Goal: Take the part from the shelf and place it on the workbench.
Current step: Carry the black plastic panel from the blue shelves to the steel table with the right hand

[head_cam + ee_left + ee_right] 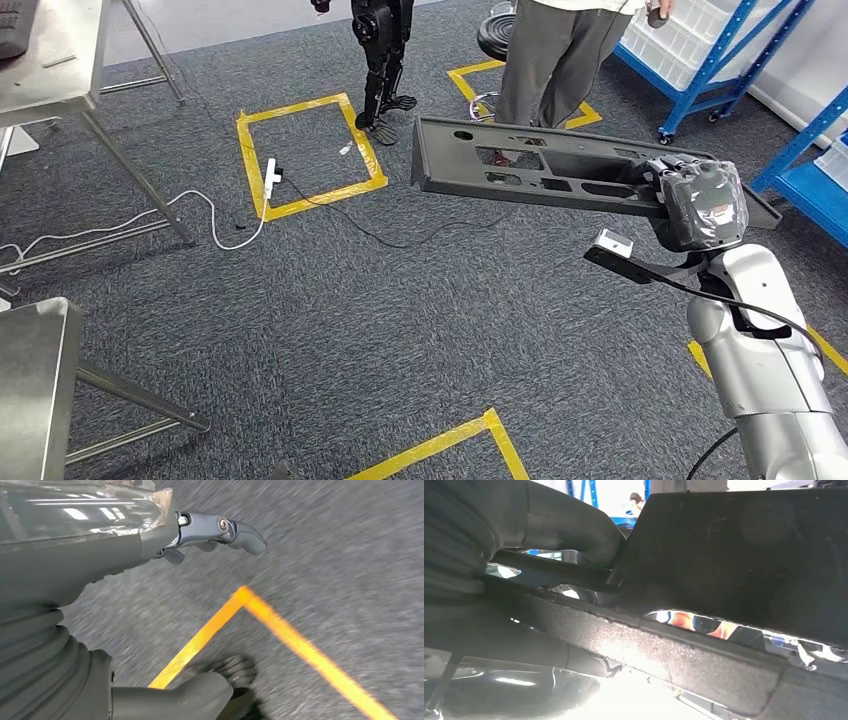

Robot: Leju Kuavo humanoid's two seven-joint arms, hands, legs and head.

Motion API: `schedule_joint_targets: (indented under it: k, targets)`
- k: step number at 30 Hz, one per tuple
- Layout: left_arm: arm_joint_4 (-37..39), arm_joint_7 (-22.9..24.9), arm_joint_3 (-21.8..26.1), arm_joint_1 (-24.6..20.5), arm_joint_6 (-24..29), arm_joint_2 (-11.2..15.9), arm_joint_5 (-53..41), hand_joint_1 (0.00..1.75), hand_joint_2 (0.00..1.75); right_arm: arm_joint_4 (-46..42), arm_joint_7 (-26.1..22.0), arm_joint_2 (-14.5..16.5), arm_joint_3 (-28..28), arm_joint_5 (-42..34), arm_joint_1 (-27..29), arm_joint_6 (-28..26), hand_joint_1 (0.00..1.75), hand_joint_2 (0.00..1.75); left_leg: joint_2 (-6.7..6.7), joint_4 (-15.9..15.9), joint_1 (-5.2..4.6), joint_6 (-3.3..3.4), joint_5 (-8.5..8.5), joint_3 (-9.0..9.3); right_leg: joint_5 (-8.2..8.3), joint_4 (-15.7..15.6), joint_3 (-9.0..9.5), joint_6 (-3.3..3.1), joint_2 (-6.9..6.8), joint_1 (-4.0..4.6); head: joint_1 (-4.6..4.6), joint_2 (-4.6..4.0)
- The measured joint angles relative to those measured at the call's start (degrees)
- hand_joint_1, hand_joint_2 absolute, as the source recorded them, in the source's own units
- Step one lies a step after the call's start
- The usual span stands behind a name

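The part (540, 165) is a long, flat, dark grey plastic panel with several cut-outs. My right hand (700, 200) grips it by its right end and holds it level above the carpet, pointing left. In the right wrist view the part (744, 555) is seen close up from beneath, with the thumb (574, 525) pressed against its edge. My left hand (100, 555) hangs over the grey carpet beside a yellow tape corner (243, 594), with its fingers (225, 530) and thumb apart and nothing in it.
Steel workbenches stand at far left (50, 60) and near left (30, 380). Blue shelf racks (720, 50) with white bins line the right. A person (560, 50), a black stool (495, 35) and another robot's black legs (385, 60) stand ahead. A white power strip (270, 175) and cable lie on the floor.
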Motion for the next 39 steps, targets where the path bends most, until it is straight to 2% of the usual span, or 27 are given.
schedule_joint_targets:
  k: [1, 2, 3, 6, 8, 10, 12, 13, 14, 15, 17, 19, 20, 21, 23, 25, 27, 28, 29, 30, 32, 33, 34, 35, 37, 39]
  targets:
    - [0.0, 2.1, 0.0, 0.0, -0.5, 0.0, -0.2, 0.0, 1.75, -0.1, 0.0, 0.0, -0.1, 0.0, 0.0, 0.1, 1.69, 1.75, -0.49, 0.3, -0.08, -0.24, -0.16, -0.07, 1.63, -4.0, 1.95, 0.26, 0.39, -0.1, 0.02, 0.0]
    - [0.0, 4.2, 0.0, 0.1, -0.8, 0.1, -0.5, 0.0, 1.75, -0.1, 0.0, 0.0, -0.1, 0.1, 0.0, 0.2, 1.69, 1.75, -0.86, 0.5, -0.17, -0.52, -0.34, -0.16, 2.78, -7.0, 3.37, 0.2, 0.68, -0.17, 0.02, 0.0]
    - [0.0, 5.9, 0.0, 0.2, -0.9, 0.1, -0.7, 0.0, 1.75, -0.2, 0.0, 0.0, -0.1, 0.2, 0.0, 0.4, 1.69, 1.75, -1.16, 0.7, -0.26, -0.77, -0.47, -0.28, 3.37, -8.6, 4.2, -0.1, 0.86, -0.14, -0.02, 0.0]
    - [0.1, 9.3, 0.0, 0.8, -0.8, 0.4, -0.5, 0.0, 1.75, -0.3, 0.0, 0.2, -0.1, 0.6, 0.1, 0.7, 1.69, 1.75, -1.65, 0.6, -0.23, -1.23, -0.47, -0.44, 3.6, -8.9, 4.44, -1.15, 0.42, 0.12, -0.12, 0.0]
    - [0.2, 10.9, 0.2, 1.1, -0.7, 0.7, 0.0, 0.0, 1.75, -0.5, 0.0, 0.4, 0.0, 0.8, 0.0, 0.8, 1.69, 1.75, -0.63, 1.6, -0.11, -1.67, -1.17, -0.85, 3.74, -9.0, 4.61, -1.78, 0.05, -0.06, -0.15, 0.0]
    - [0.3, 11.9, 0.4, 1.3, -0.6, 1.0, 0.2, 0.0, 1.75, -0.7, 0.0, 0.6, 0.0, 0.8, -0.1, 0.8, 1.69, 1.75, 1.5, 6.5, 0.01, -2.28, -3.94, -3.11, 3.67, -9.1, 4.87, -2.58, -0.48, -0.1, -0.3, 0.0]
    - [0.3, 13.7, 0.6, 1.3, -0.1, 1.2, 0.3, 0.0, 1.75, -0.8, 0.0, 0.7, 0.0, 0.9, -0.1, 1.0, 1.69, 1.75, 2.73, 14.4, 0.15, -2.7, -7.32, -7.09, 3.46, -9.1, 5.04, -3.06, -1.16, 0.17, -0.38, 0.0]
    - [0.4, 15.2, 0.7, 1.3, 0.2, 1.4, 0.4, 0.0, 1.75, -0.8, 0.0, 0.8, 0.1, 1.0, -0.1, 1.1, 1.69, 1.75, 2.89, 17.0, 0.18, -2.74, -7.99, -8.56, 3.39, -9.1, 5.09, -3.15, -1.51, 0.3, -0.38, 0.0]
    - [0.4, 16.6, 1.0, 1.5, 0.5, 1.5, 0.6, 0.0, 1.75, -0.8, 0.0, 1.0, 0.2, 1.0, -0.1, 1.2, 1.69, 1.75, 2.95, 17.5, 0.17, -2.67, -7.61, -9.0, 3.34, -9.1, 5.15, -3.21, -1.81, 0.4, -0.4, 0.0]
    - [0.4, 17.7, 1.2, 1.6, 0.8, 1.7, 0.8, 0.0, 1.75, -0.8, 0.0, 1.1, 0.2, 1.1, -0.1, 1.2, 1.69, 1.75, 3.02, 15.7, 0.14, -2.47, -6.24, -8.21, 3.28, -9.1, 5.24, -3.27, -2.08, 0.5, -0.39, 0.0]
    - [0.5, 18.7, 1.7, 1.9, 1.0, 2.1, 1.1, 0.0, 1.75, -0.8, 0.1, 1.4, 0.3, 1.2, -0.3, 1.2, 1.69, 1.75, 4.05, 7.6, -0.2, -1.64, -2.61, -4.06, 3.14, -9.1, 5.49, -3.4, -2.63, 0.7, -0.38, 0.0]
    - [0.5, 18.9, 2.1, 2.0, 1.1, 2.6, 1.2, 0.0, 1.75, -0.8, 0.2, 1.5, 0.3, 1.2, -0.6, 1.2, 1.69, 1.75, 5.16, 1.8, -0.76, -0.82, -0.87, -0.96, 2.93, -9.1, 5.63, -3.27, -3.16, 1.01, -0.38, 0.0]
    - [0.5, 19.0, 2.2, 2.0, 1.1, 2.8, 1.3, 0.0, 1.75, -0.8, 0.2, 1.6, 0.3, 1.2, -0.7, 1.2, 1.69, 1.75, 5.33, 0.9, -1.01, -0.54, -0.85, -0.58, 2.85, -9.2, 5.68, -3.1, -3.46, 1.07, -0.36, 0.0]
    - [0.5, 19.0, 2.3, 2.0, 1.2, 2.9, 1.3, 0.0, 1.75, -0.8, 0.2, 1.7, 0.3, 1.2, -0.7, 1.2, 1.69, 1.75, 4.95, 0.8, -1.13, -0.35, -0.8, -0.59, 2.8, -9.4, 5.77, -2.9, -3.77, 1.13, -0.38, 0.0]
    - [0.5, 19.2, 2.4, 2.1, 1.3, 3.1, 1.3, 0.0, 1.75, -0.9, 0.2, 1.8, 0.3, 1.3, -0.7, 1.2, 1.69, 1.75, 4.2, -0.2, -0.85, 0.18, -0.23, 0.06, 2.4, -9.2, 5.69, -2.52, -3.86, 1.21, -0.33, 0.0]
    - [0.5, 19.7, 2.4, 2.2, 1.4, 3.1, 1.3, 0.0, 1.75, -0.9, 0.3, 1.8, 0.3, 1.2, -0.8, 1.2, 1.69, 1.75, 3.5, -1.4, -0.44, 0.65, 0.44, 0.99, 0.5, -5.6, 4.11, -2.55, -2.38, 1.14, -0.22, 0.0]
    - [0.6, 20.9, 2.5, 2.2, 1.5, 3.1, 1.2, 0.0, 1.75, -0.8, 0.4, 1.9, 0.3, 1.3, -0.8, 1.3, 1.69, 1.75, 2.69, -1.6, -0.41, 0.79, 0.57, 1.16, -2.54, 2.0, 0.48, -2.76, -0.9, 0.83, -0.09, 0.0]
    - [0.6, 21.7, 2.6, 2.2, 1.4, 3.2, 1.2, 0.0, 1.75, -0.8, 0.4, 1.9, 0.3, 1.4, -0.8, 1.3, 1.69, 1.75, 2.19, -1.6, -0.4, 0.77, 0.56, 1.13, -3.51, 5.3, -1.27, -2.63, -0.67, 0.72, -0.02, 0.0]
    - [0.7, 22.4, 2.7, 2.3, 1.4, 3.2, 1.2, 0.0, 1.75, -0.7, 0.5, 2.0, 0.3, 1.5, -0.7, 1.3, 1.69, 1.75, 1.67, -1.6, -0.38, 0.74, 0.55, 1.12, -3.66, 6.7, -2.15, -2.29, -0.6, 0.59, -0.03, 0.0]
    - [0.8, 23.2, 2.8, 2.3, 1.3, 3.2, 1.2, 0.0, 1.75, -0.6, 0.6, 2.1, 0.4, 1.7, -0.7, 1.3, 1.69, 1.75, 1.16, -1.5, -0.34, 0.67, 0.51, 1.12, -2.87, 5.8, -1.91, -1.79, -0.57, 0.41, -0.05, 0.0]
    - [0.8, 24.3, 3.0, 2.5, 1.2, 3.2, 1.1, 0.0, 1.75, -0.6, 0.6, 2.2, 0.6, 1.9, -0.9, 1.3, 1.69, 1.75, 0.22, -1.0, -0.16, 0.24, 0.26, 1.05, 0.49, -1.9, 1.64, -0.61, -0.03, -0.16, -0.03, 0.0]
    - [0.8, 24.7, 3.1, 2.6, 1.4, 3.3, 1.1, 0.0, 1.75, -0.5, 0.7, 2.3, 0.7, 2.0, -1.2, 1.4, 1.69, 1.75, -0.21, -0.6, -0.18, -0.14, 0.02, 0.86, 1.86, -5.6, 3.53, -0.35, 0.39, -0.29, 0.01, 0.0]
    - [0.8, 25.0, 3.2, 2.7, 1.6, 3.5, 1.0, 0.0, 1.75, -0.5, 0.7, 2.4, 0.8, 2.0, -1.4, 1.5, 1.69, 1.75, -0.58, -0.2, -0.22, -0.5, -0.17, 0.61, 2.74, -8.1, 4.83, -0.42, 0.69, -0.36, 0.01, 0.0]
    - [0.8, 25.2, 3.3, 2.8, 1.8, 3.6, 0.9, 0.0, 1.75, -0.4, 0.7, 2.5, 0.9, 2.0, -1.5, 1.6, 1.69, 1.75, -0.87, 0.1, -0.27, -0.8, -0.29, 0.36, 3.02, -9.1, 5.36, -0.71, 0.86, -0.29, -0.01, 0.0]
    - [0.8, 25.6, 3.5, 3.1, 2.1, 3.8, 0.9, 0.0, 1.75, -0.3, 0.8, 2.9, 1.1, 2.1, -1.6, 1.8, 1.69, 1.75, -1.23, 0.3, -0.13, -1.16, -0.35, 0.03, 3.15, -9.0, 5.35, -1.49, 0.39, -0.13, -0.09, 0.0]
    - [0.9, 26.2, 3.8, 3.3, 2.3, 4.0, 1.1, 0.0, 1.75, -0.3, 0.8, 3.3, 1.3, 2.2, -1.7, 1.9, 1.69, 1.75, -0.02, 1.9, 0.03, -1.57, -1.45, -0.68, 3.27, -9.0, 5.39, -1.99, -0.01, -0.14, -0.18, 0.0]
